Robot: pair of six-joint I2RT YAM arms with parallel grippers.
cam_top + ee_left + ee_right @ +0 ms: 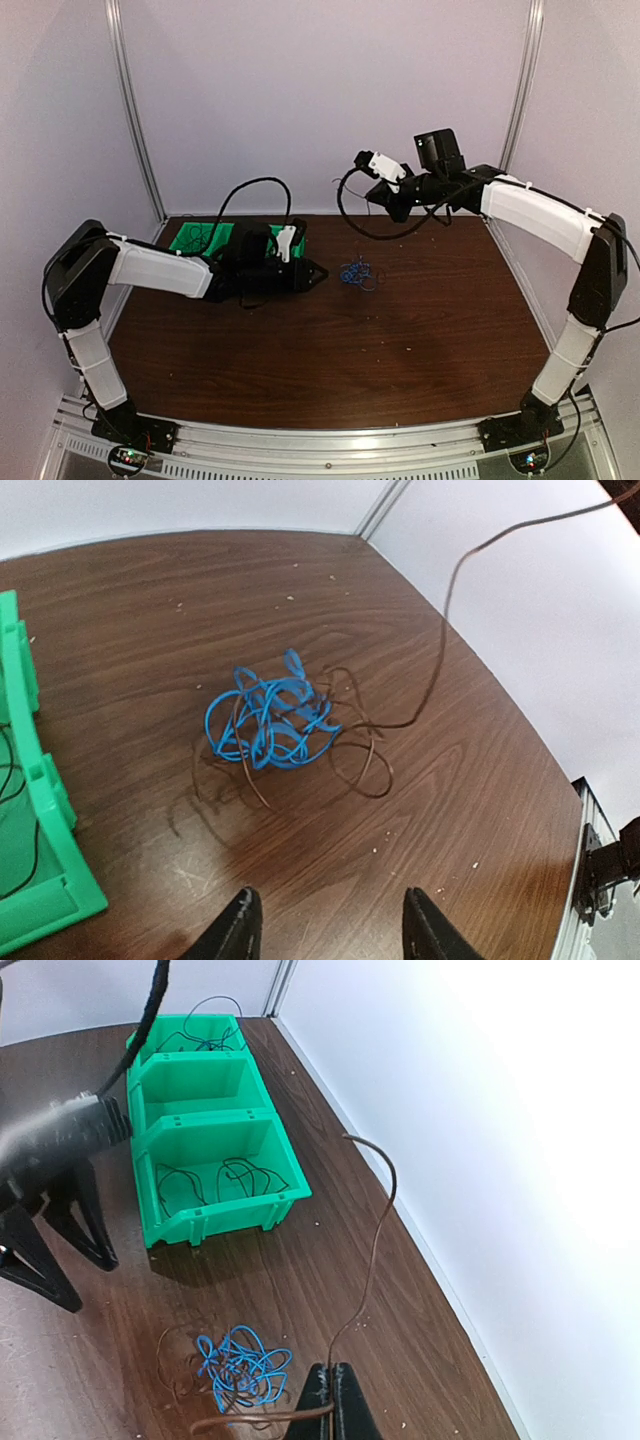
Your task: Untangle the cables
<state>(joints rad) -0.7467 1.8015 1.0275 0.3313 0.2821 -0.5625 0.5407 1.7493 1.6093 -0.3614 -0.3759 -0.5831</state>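
**Task item.** The cables (272, 720) are a loose heap of hair-fine bright blue and dark brown wires. They lie on the brown wood-grain desk (400, 340), near the green plastic three-compartment bin (200, 1125), clear of its end wall and not touching it.

**Right tool** (330, 1375). It is closed tight on one dark brown strand (376, 1240) and raised well above the desk, on the side of the heap away from the bin. I judge it is held this high so that the strand is drawn up out of the heap while the rest stays down. One part of the strand runs back into the heap and the other arcs off free.

**Left tool** (330, 900). It stands about half open and holds nothing. It sits low over the desk, between the bin and the heap, with its fingers aimed at the heap. I read this as a ready position, either to pin the heap or to take a second strand.

**Count.**
- Arms and tools: two of each.
- Heap: one.
- Lifted strand: one.
- Strands in the heap: I cannot count the blue or brown separately because the loops overlap too much.
- Bin: one, with three compartments.
- Bin contents: the compartment nearest the heap holds a few dark wire loops, which I judge to be strands already sorted out. The farthest compartment holds at least one thin loop, colour uncertain.
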